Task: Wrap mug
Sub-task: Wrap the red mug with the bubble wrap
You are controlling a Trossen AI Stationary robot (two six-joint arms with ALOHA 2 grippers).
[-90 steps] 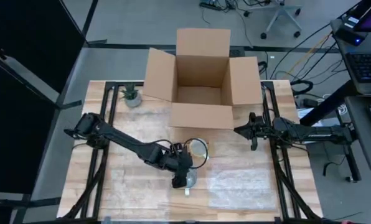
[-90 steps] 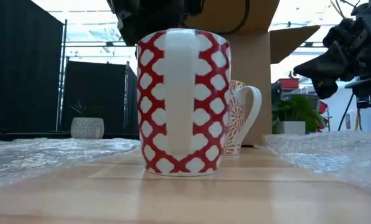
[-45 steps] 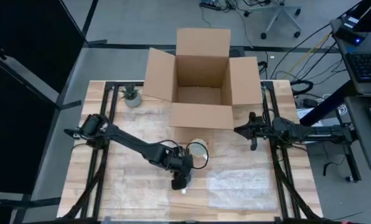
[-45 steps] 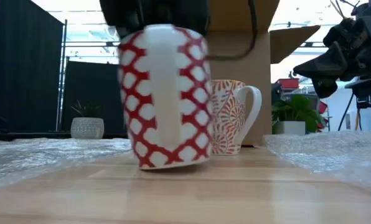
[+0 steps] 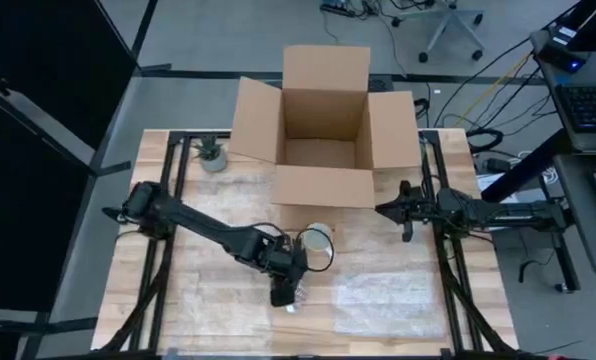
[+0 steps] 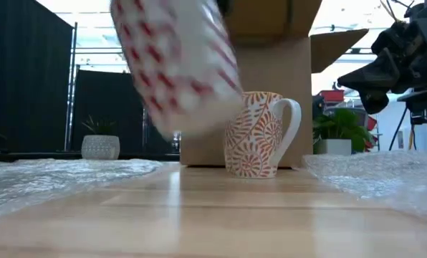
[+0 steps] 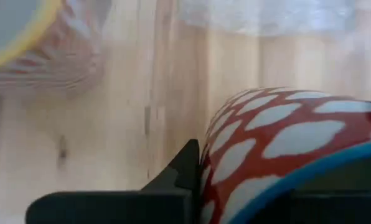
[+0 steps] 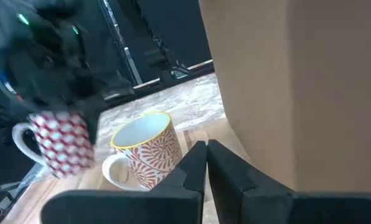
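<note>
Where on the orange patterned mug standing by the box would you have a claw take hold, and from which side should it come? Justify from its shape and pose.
Grip the rim of the orange patterned mug from straight above, one finger inside the open mouth and one outside the wall. It stands upright, mouth up. Its handle juts sideways, so pinch away from it. The cardboard box stands close behind, which probably hampers a side approach.

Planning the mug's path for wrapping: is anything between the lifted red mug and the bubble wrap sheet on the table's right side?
Nothing visible. The left pincer holds the red mug lifted; the orange mug stands toward the box, off the path to the bubble wrap.
</note>
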